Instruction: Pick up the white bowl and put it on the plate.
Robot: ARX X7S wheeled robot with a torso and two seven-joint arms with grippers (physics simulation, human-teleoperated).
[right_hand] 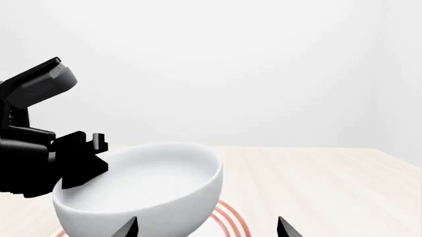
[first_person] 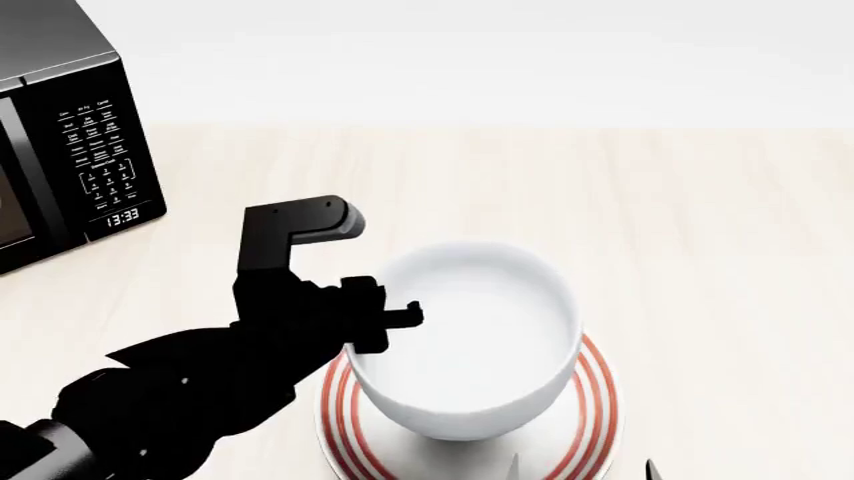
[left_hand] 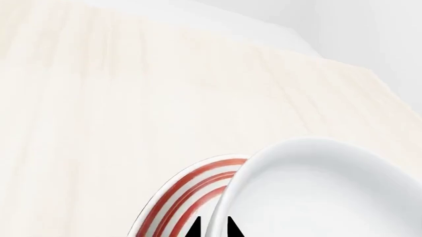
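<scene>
The white bowl (first_person: 461, 340) hides most of the plate (first_person: 597, 400), whose lower part the head view's bottom edge cuts off. The microwave (first_person: 67, 150) is cropped at upper left.

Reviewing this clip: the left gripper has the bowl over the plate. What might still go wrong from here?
1. The white bowl looks tilted in the right wrist view and is pinched only at its rim by the left gripper, so it may slip or land crooked.
2. It sits roughly over the middle of the plate, but it could settle off-centre.
3. The right gripper is open nearby and might bump it.
</scene>
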